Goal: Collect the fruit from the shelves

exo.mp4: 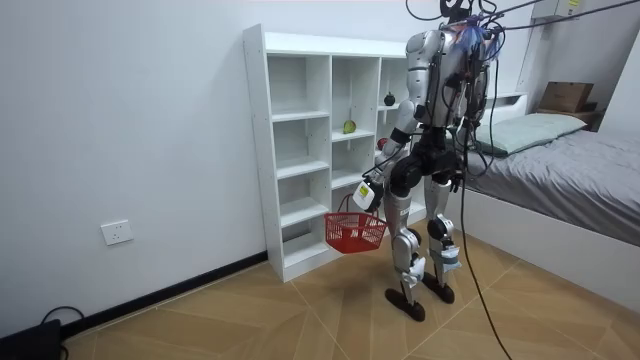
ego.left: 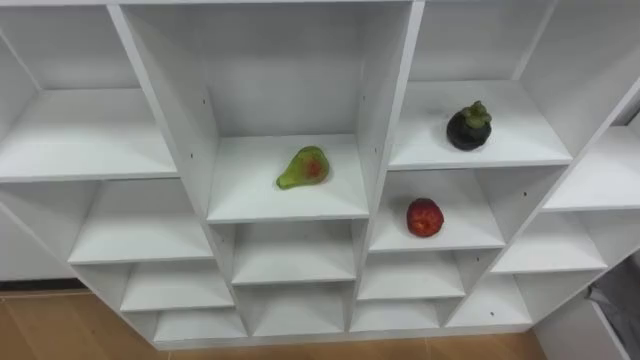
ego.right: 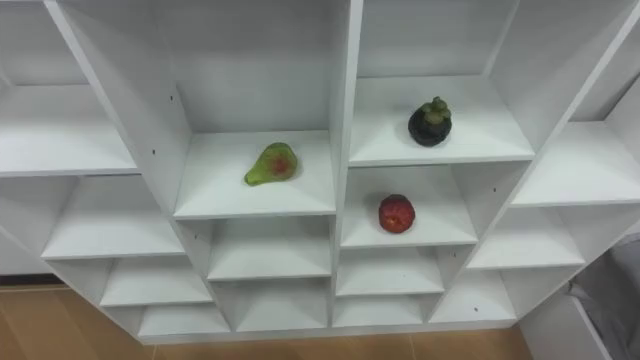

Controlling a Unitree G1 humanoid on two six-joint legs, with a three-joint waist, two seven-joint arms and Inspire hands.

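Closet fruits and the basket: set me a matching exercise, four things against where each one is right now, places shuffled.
Things:
1. pear
2. dark mangosteen
3. red fruit
4. red basket

Places:
A. hanging from the robot's left hand
B. closet shelf directly below the mangosteen
C. shelf directly above the red fruit
D. shelf one column to the left of the other two fruits

Pairs: 1-D, 2-C, 3-B, 4-A
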